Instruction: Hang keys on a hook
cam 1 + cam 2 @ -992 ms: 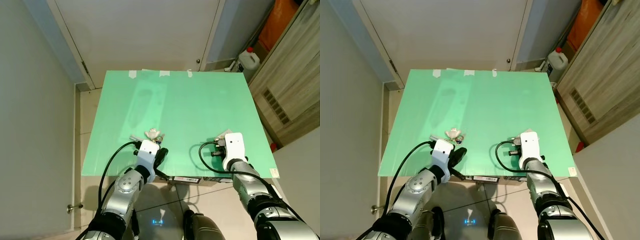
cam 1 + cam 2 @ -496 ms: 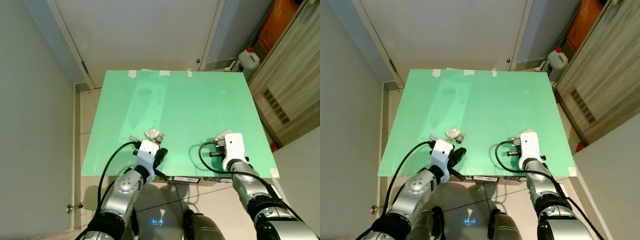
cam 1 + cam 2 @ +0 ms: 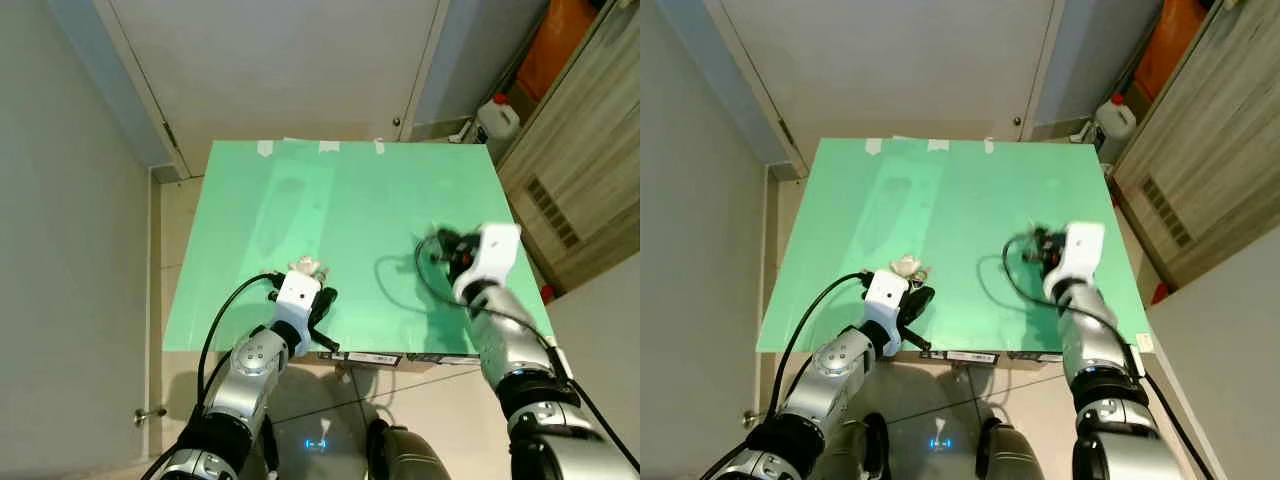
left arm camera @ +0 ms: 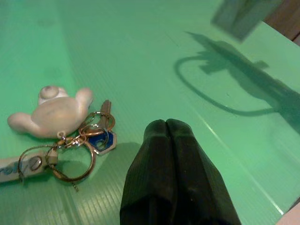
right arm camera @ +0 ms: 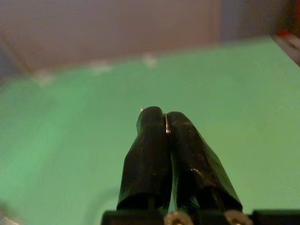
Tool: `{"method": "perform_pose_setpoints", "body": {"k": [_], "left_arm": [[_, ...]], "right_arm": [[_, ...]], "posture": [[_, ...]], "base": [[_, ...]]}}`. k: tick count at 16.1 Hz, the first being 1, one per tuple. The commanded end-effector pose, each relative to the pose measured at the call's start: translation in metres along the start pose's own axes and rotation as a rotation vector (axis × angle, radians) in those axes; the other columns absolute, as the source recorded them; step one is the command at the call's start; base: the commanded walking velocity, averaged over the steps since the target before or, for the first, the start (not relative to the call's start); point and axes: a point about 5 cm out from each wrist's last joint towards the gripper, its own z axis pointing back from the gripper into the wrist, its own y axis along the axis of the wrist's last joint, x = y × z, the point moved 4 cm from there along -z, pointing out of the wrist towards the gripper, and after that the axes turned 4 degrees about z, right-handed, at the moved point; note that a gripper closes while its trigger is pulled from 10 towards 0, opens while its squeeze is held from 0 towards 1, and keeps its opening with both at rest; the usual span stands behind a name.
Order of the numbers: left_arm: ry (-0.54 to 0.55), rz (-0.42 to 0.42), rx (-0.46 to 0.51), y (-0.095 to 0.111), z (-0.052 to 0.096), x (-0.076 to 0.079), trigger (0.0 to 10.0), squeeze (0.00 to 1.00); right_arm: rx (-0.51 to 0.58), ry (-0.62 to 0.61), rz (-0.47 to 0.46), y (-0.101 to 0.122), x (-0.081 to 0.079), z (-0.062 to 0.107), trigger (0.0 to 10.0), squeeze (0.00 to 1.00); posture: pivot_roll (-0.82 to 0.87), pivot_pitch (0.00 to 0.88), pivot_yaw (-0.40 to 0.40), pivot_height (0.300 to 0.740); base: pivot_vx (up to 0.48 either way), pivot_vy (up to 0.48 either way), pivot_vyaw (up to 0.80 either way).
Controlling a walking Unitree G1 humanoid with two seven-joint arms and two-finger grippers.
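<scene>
Keys (image 4: 89,136) with soft bear charm (image 4: 49,112): light, floppy; take by ring. Left gripper (image 4: 167,127) pressed together, near; right gripper (image 5: 165,121) pinches a thin wire.

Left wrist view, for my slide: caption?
Shut left hand beside a beige bear-charm key bunch on the green board.

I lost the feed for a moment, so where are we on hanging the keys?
Nothing looks done yet: the keys lie loose on the green table beside their white figure charm. In hand: the left gripper sits just next to them, jaws closed and empty, while the right gripper is raised over the table, jaws closed. Left: grasping, carrying and hanging the keys.
</scene>
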Motion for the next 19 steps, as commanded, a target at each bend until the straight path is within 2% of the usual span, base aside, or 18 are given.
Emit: {"method": "perform_pose_setpoints", "body": {"k": [1, 2, 3, 5, 8, 10, 11, 12, 14, 15, 16, 17, 18, 19], "left_arm": [[0.001, 0.0, -0.006, -0.001, -0.001, 0.0, 10.0, 0.0], [0.001, -0.002, -0.001, 0.0, -0.002, -0.001, 10.0, 0.0], [0.0, -0.003, 0.0, 0.001, -0.002, -0.001, 10.0, 0.0], [-0.009, -0.01, 0.015, 0.005, -0.005, 0.001, 10.0, 0.0], [-0.007, -0.022, 0.05, 0.016, -0.008, 0.0, 10.0, 0.0], [-0.001, -0.023, 0.122, 0.037, -0.012, -0.003, 10.0, 0.0], [-0.004, -0.017, 0.194, 0.06, -0.014, -0.006, 10.0, 0.0], [-0.012, -0.028, 0.228, 0.071, -0.015, -0.006, 10.0, 0.0], [-0.058, -0.02, 0.364, 0.115, -0.013, -0.005, 10.0, 0.0], [-0.098, -0.039, 0.412, 0.131, -0.011, 0.001, 10.0, 0.0], [-0.138, -0.049, 0.471, 0.15, -0.007, 0.007, 10.0, 0.0], [-0.163, -0.05, 0.503, 0.16, -0.005, 0.011, 10.0, 0.0], [-0.251, -0.087, 0.587, 0.188, 0.007, 0.026, 10.0, 0.0], [-0.287, -0.127, 0.61, 0.197, 0.011, 0.032, 10.0, 0.0]], "right_arm": [[0.021, 0.034, -0.044, 0.004, -0.003, 0.002, 0.0, 0.0], [0.123, 0.159, -0.142, 0.033, -0.019, 0.002, 0.0, 0.0], [0.161, 0.203, -0.178, 0.045, -0.024, 0.003, 0.0, 0.0], [0.309, 0.387, -0.369, 0.095, -0.04, 0.014, 0.0, 0.0], [0.403, 0.51, -0.459, 0.127, -0.054, 0.023, 0.0, 0.0], [0.431, 0.569, -0.488, 0.141, -0.064, 0.027, 0.0, 0.0], [0.425, 0.584, -0.489, 0.144, -0.067, 0.029, 0.7, 0.0], [0.417, 0.59, -0.495, 0.145, -0.068, 0.031, 1.3, 0.0], [0.419, 0.582, -0.499, 0.15, -0.069, 0.031, 4.7, 0.0], [0.424, 0.557, -0.501, 0.153, -0.067, 0.029, 10.0, 0.0], [0.428, 0.547, -0.5, 0.157, -0.067, 0.028, 10.0, 0.0], [0.429, 0.544, -0.491, 0.159, -0.069, 0.027, 10.0, 0.0], [0.432, 0.556, -0.461, 0.163, -0.074, 0.027, 10.0, 0.0], [0.431, 0.566, -0.45, 0.164, -0.076, 0.028, 10.0, 0.0]], "posture": [[-0.09, 0.175, 0.01, 0.74], [-0.09, 0.161, 0.01, 0.74], [-0.09, 0.156, 0.011, 0.74], [-0.09, 0.133, 0.013, 0.74], [-0.09, 0.104, 0.013, 0.74], [-0.09, 0.098, 0.011, 0.74], [-0.09, 0.092, 0.012, 0.74], [-0.09, 0.091, 0.013, 0.74], [-0.09, 0.089, 0.013, 0.74], [-0.09, 0.089, 0.009, 0.74], [-0.09, 0.086, 0.01, 0.74], [-0.09, 0.086, 0.01, 0.74], [-0.08, 0.089, 0.007, 0.74], [-0.08, 0.089, 0.007, 0.74]], "base": [[0.0, 0.0, 0.0], [0.0, 0.0, 0.0], [0.0, 0.0, 0.0], [0.0, 0.0, 0.0], [0.0, 0.0, 0.0], [0.0, 0.0, 0.0], [0.0, 0.0, 0.0], [0.0, 0.0, 0.0], [0.0, 0.0, 0.0], [0.0, 0.0, 0.0], [0.0, 0.0, 0.0], [0.0, 0.0, 0.0], [0.0, 0.0, 0.0], [0.0, 0.0, 0.0]]}}
